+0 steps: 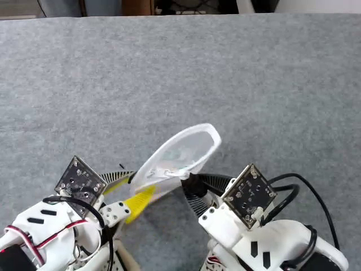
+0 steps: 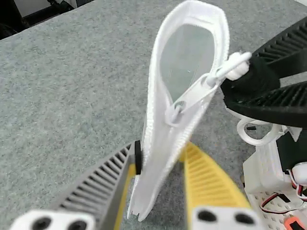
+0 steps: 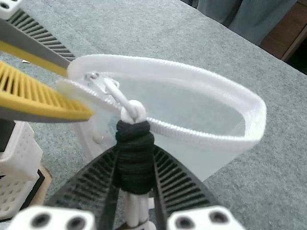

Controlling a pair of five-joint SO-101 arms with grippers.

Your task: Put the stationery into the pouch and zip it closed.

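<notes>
pouch [image 1: 183, 152] is by the near edge of the counter [image 1: 169, 68], about midway along it, right between the two arms. the nearest end of it is pinched in the left end effector [image 2: 160, 153], with a grey finger and a yellow finger [image 2: 206, 182] closed flat on the white fabric at the zipper's end. just past that, the right end effector [image 3: 134, 153] is clamped on the zipper pull [image 3: 132, 112], gripping the black wrapped bit of the cord below the white knot. the slider [image 2: 175, 110] sits close to the end the left end effector holds, so the zip is nearly all the way open. from there the mouth gapes in a wide loop facing up, stretching toward the far right. can't tell if the pouch's bottom touches the counter.
</notes>
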